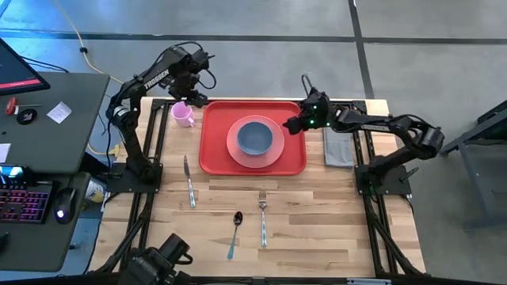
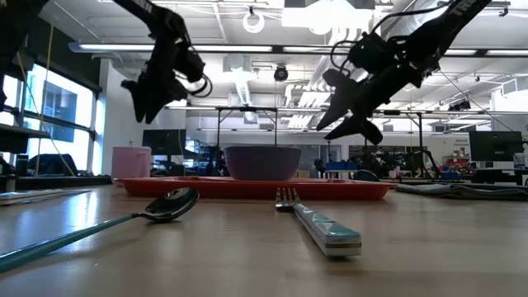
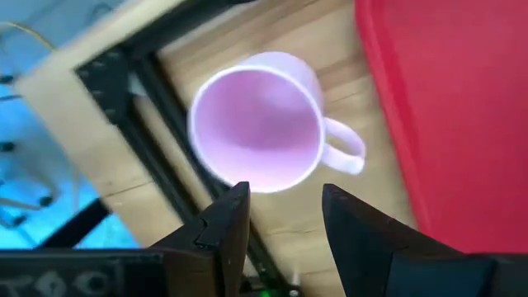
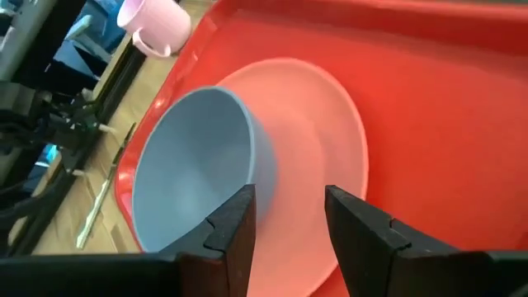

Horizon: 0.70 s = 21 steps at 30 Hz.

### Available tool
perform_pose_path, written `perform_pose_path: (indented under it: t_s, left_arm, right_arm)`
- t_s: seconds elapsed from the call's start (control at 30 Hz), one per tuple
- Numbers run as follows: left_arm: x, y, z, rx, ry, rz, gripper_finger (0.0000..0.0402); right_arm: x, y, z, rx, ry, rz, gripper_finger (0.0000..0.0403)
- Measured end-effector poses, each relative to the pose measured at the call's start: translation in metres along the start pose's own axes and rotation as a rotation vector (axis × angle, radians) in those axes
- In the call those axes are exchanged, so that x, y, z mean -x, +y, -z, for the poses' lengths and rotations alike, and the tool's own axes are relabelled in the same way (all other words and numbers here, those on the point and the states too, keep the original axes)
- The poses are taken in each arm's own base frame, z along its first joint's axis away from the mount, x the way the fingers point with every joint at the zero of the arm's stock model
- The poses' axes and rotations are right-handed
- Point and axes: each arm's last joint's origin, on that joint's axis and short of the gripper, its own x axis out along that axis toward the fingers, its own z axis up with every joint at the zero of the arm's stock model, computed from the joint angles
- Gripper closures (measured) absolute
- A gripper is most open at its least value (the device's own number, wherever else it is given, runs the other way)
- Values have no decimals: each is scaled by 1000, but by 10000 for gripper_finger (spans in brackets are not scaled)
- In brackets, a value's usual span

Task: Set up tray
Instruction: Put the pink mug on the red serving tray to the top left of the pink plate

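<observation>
Red tray (image 1: pixel 214 150) lies between both arms' fingers, each pair parted and empty.

Red tray (image 1: pixel 212 150) flat, table far-centre.

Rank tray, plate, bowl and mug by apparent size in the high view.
1. Red tray, largest by far.
2. Salmon-pink plate, lying inside the tray.
3. Blue bowl, sitting on the plate.
4. Pink mug, smallest, on the table beside the tray.
The camera looks down at a slant, but nearness hardly skews this.
</observation>
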Motion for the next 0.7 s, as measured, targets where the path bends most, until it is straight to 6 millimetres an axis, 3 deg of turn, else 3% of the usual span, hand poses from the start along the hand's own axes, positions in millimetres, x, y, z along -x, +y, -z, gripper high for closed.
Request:
perform_pose_path:
  t_s: [0.17, 0.7]
  left_arm:
    - [-21, 4, -10, 73, -33, 116, 215]
    - [-73, -2, -8, 155, -12, 99, 215]
  right_arm:
    - [11, 4, -3, 37, -29, 13, 265]
    - [12, 2, 6, 7, 71, 15, 265]
